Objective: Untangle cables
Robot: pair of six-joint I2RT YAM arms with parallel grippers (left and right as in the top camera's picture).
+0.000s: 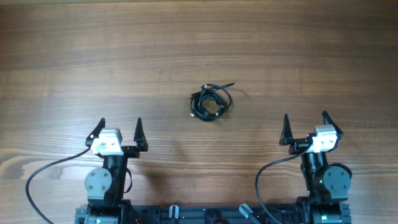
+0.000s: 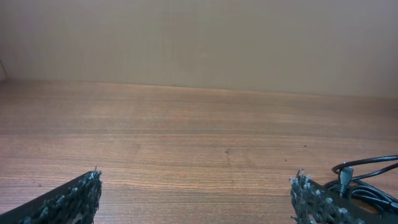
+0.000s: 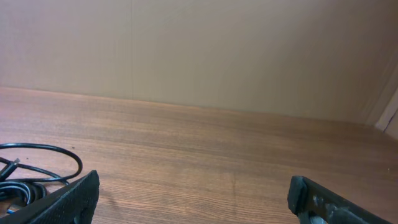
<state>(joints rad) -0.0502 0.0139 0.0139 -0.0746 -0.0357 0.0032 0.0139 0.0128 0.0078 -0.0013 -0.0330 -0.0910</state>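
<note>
The cables lie as one small tangled bundle of thin black cords in the middle of the wooden table, one end sticking out to the upper right. My left gripper stands open near the front left, well short of the bundle, with nothing between its fingers. My right gripper is open too, at the front right. In the left wrist view the cables show at the right edge, past my right fingertip. In the right wrist view the cables sit at the far left.
Thicker black wires loop from each gripper back beside its arm. A plain beige wall rises behind the far side of the table.
</note>
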